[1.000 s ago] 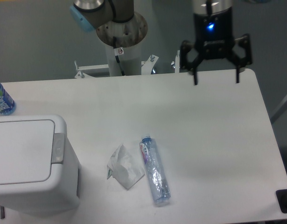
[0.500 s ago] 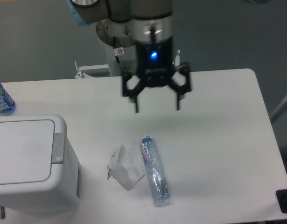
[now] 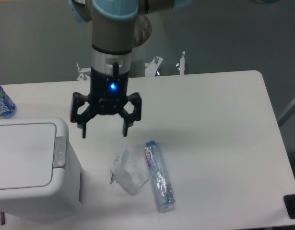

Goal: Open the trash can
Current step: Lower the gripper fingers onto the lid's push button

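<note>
The trash can (image 3: pixel 27 167) is a large boxy white bin at the lower left of the table, lid flat and shut. Its grey push-button strip (image 3: pixel 59 152) runs along the lid's right edge. My gripper (image 3: pixel 103 132) hangs above the table just right of the can, a little beyond the button strip. Its two fingers point down and stand wide apart, holding nothing.
A crumpled white paper (image 3: pixel 128 171) and a clear plastic bottle (image 3: pixel 159 175) lie on the white table (image 3: pixel 209 124) below my gripper. A blue-labelled bottle (image 3: pixel 1 101) stands at the left edge. A dark object (image 3: pixel 293 206) sits at the lower right corner.
My gripper has swept leftward and forward across the table, from the far right edge to a spot beside the trash can. It stays open. Nothing else moved.
</note>
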You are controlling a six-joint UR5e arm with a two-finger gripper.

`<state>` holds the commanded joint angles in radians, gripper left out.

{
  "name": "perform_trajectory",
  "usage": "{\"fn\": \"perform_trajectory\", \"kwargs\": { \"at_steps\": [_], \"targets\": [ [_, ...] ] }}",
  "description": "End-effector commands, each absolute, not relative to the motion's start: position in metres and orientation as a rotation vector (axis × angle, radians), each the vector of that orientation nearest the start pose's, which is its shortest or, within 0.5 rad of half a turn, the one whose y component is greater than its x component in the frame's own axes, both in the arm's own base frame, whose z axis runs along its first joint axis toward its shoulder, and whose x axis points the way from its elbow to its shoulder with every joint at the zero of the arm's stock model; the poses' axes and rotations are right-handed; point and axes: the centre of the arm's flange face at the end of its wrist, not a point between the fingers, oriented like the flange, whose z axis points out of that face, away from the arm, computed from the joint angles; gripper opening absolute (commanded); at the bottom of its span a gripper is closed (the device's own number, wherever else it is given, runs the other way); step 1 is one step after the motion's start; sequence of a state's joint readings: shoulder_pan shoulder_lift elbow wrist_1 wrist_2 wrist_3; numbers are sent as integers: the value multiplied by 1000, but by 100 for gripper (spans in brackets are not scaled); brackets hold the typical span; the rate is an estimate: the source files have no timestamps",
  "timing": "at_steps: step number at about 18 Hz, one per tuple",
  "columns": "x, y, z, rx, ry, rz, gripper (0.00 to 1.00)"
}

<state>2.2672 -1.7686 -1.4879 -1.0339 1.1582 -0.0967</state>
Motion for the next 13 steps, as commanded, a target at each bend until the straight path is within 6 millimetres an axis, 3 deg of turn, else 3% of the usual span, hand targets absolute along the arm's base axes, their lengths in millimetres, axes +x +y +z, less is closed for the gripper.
{"fn": "perform_trajectory", "kwargs": {
  "at_steps": [2,13],
  "targets": [
    [-256,576,483,-2452,-906,-363,100],
    [-257,580,478,-2442,-945,-381,100]
  ]
}}
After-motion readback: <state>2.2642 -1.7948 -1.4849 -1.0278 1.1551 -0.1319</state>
